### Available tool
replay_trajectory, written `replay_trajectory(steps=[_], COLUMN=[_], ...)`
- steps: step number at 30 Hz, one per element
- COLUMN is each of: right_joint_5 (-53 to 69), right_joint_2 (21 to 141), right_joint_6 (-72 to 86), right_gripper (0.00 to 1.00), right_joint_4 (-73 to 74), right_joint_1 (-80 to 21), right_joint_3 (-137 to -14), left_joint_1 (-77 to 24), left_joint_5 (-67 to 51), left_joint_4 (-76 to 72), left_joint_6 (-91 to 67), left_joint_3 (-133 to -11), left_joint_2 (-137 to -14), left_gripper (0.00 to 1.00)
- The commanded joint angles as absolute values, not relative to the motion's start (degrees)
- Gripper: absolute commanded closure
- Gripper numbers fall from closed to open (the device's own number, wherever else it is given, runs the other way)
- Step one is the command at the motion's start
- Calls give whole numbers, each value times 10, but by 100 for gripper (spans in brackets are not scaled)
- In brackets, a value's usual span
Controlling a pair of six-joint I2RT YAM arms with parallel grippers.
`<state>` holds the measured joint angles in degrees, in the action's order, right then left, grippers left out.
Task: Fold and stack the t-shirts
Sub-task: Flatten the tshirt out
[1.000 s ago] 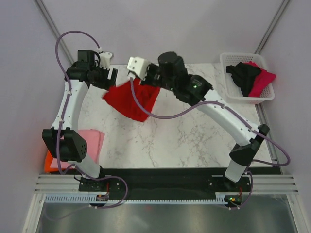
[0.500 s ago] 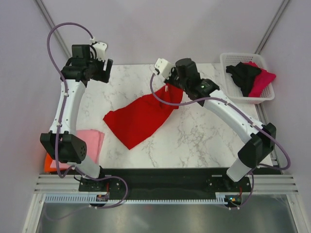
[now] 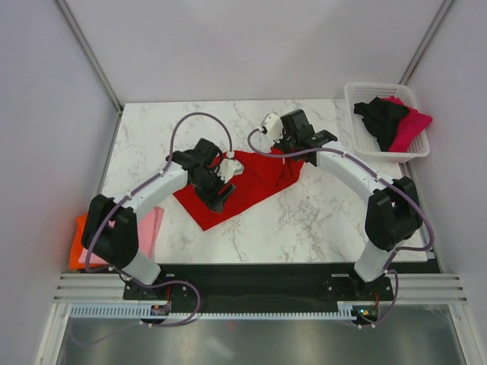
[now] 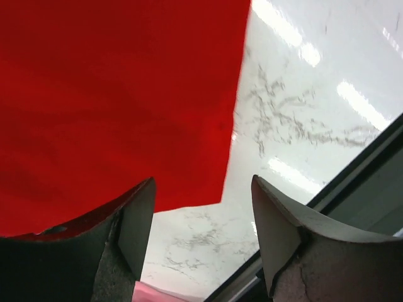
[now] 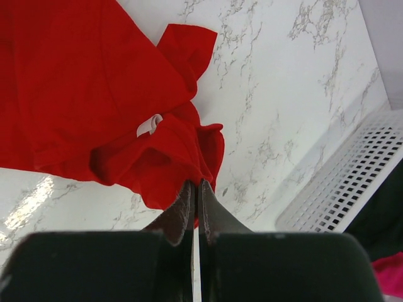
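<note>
White marble tabletop [image 3: 319, 220] is filling the scene we are watching, with pale walls closing in around it. Nearest to us, at about 8 o'clock by the table's left edge, a light pink t-shirt [image 3: 150, 226] is lying flat. An orange t-shirt [image 3: 76, 255] is showing just beyond the edge beside it. The left arm is covering the place where the two meet, so we cannot tell how they overlap.

Toward the centre, the bright red t-shirt [image 3: 251, 186] is lying on the marble, running from a pointed corner near 7 o'clock up toward 1 o'clock. The left gripper [image 3: 217, 194] is hanging over the shirt's left part with its jaws wide apart and nothing between them. In the left wrist view its fingers [image 4: 135, 226] are framing the shirt's straight hem and bare marble. We cannot tell whether they are touching the cloth.

At the shirt's far right end, the right gripper [image 3: 293, 150] is clenching a bunched fold of red fabric. In the right wrist view a white label [image 5: 149, 124] is peeking out, and a sleeve [image 5: 187, 50] is lying flat beyond it.

Farthest away, at 2 o'clock, a white plastic lattice basket [image 3: 380, 156] is holding a black t-shirt [image 3: 380, 118] and a magenta t-shirt [image 3: 415, 125] that is draping over its right rim.
</note>
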<state>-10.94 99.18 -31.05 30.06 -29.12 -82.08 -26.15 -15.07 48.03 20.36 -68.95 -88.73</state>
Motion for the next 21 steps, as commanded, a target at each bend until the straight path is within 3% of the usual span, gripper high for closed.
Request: replay_trajectory(steps=[1, 9, 14, 16, 17, 18, 21], right_joint_5=[-94, -83, -83, -83, -83, -83, -83], right_joint_2=[985, 989, 992, 990, 988, 986, 969], right_joint_6=[-281, -272, -272, -272, -271, -271, -267], right_gripper=[100, 100, 100, 100, 100, 100, 100], right_joint_4=[300, 301, 301, 301, 302, 301, 303], right_joint_1=[-291, -282, -280, -279, -277, -276, -273], right_joint_3=[-847, -842, -845, -845, -844, -844, -841], left_joint_1=[-282, -306, -313, -315, -315, -315, -314], left_joint_5=[-135, -126, -119, -119, -117, -114, -99], left_joint_4=[480, 449, 425, 419, 419, 421, 431], left_joint_6=[243, 240, 228, 226, 225, 226, 230], left_joint_3=[-645, -577, -584, -592, -596, -598, -601], left_joint_2=[-886, -922, -983, -996, -1004, -1004, -967], left_gripper=[31, 33, 40, 53, 66, 94, 98])
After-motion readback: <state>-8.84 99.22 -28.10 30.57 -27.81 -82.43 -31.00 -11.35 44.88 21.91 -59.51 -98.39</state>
